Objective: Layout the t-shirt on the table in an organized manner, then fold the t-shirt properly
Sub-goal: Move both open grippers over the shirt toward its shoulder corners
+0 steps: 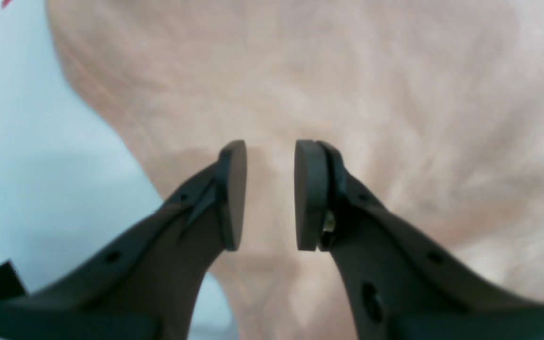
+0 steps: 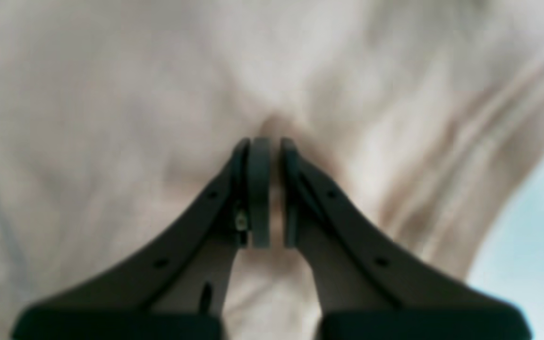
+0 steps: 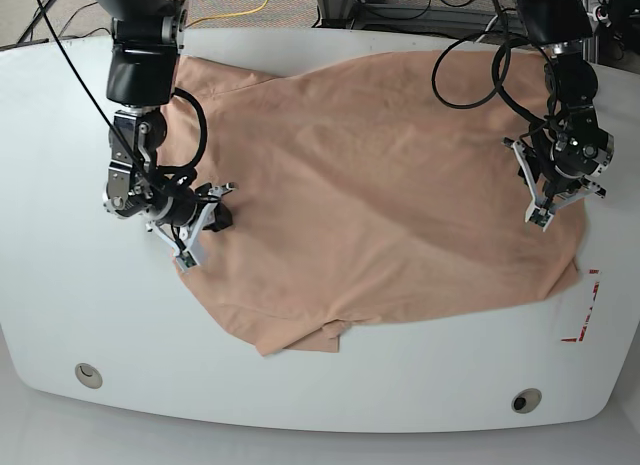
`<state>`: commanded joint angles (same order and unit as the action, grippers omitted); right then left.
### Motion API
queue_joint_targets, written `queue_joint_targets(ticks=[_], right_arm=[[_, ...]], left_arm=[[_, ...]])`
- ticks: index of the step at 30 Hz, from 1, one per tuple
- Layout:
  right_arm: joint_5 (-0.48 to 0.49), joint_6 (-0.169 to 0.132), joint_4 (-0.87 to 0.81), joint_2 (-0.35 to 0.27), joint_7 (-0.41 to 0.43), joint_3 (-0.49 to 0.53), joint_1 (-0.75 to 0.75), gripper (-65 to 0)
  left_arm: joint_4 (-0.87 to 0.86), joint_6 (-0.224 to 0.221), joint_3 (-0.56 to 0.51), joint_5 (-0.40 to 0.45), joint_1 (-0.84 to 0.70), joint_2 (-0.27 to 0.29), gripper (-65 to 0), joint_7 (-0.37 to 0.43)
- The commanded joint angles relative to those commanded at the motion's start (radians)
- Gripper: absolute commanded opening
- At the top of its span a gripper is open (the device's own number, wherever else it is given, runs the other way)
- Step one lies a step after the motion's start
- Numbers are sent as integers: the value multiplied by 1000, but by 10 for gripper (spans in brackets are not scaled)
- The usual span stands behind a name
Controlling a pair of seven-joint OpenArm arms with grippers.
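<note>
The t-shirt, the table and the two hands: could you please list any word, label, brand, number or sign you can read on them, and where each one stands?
No readable text in any view.
The t-shirt: plain, no print or label showing.
The table: no writing; only a red tape mark, which forms no letter or number.
The left hand and right hand: plain black, no brand visible.

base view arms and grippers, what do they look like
Both arms are black and segmented, with looped black cables. The left gripper and right gripper have curved dark fingers with small holes, ending in flat rounded pads. In the base view the gripper mounts carry white brackets.
</note>
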<state>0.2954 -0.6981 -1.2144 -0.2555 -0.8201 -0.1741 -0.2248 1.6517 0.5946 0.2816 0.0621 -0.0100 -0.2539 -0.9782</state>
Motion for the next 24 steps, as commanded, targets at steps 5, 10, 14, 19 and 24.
queue_joint_targets(ticks=[5, 10, 14, 19, 24], right_arm=[[-2, 0, 0, -18, 54, -61, 92, -610], [-2, 0, 0, -29, 61, -107, 169, -610], [-8, 0, -3, -31, 61, -160, 219, -610], [-3, 0, -8, -57, 61, -216, 275, -610], [-2, 0, -40, -69, 61, -244, 327, -610]], left_arm=[[-2, 0, -2, 0, 3, 0, -499, 0], [-2, 0, -3, 0, 3, 0, -497, 0], [-2, 0, -3, 0, 3, 0, -496, 0], [3, 2, -3, 0, -2, 0, -494, 0], [3, 2, -3, 0, -5, 0, -493, 0]])
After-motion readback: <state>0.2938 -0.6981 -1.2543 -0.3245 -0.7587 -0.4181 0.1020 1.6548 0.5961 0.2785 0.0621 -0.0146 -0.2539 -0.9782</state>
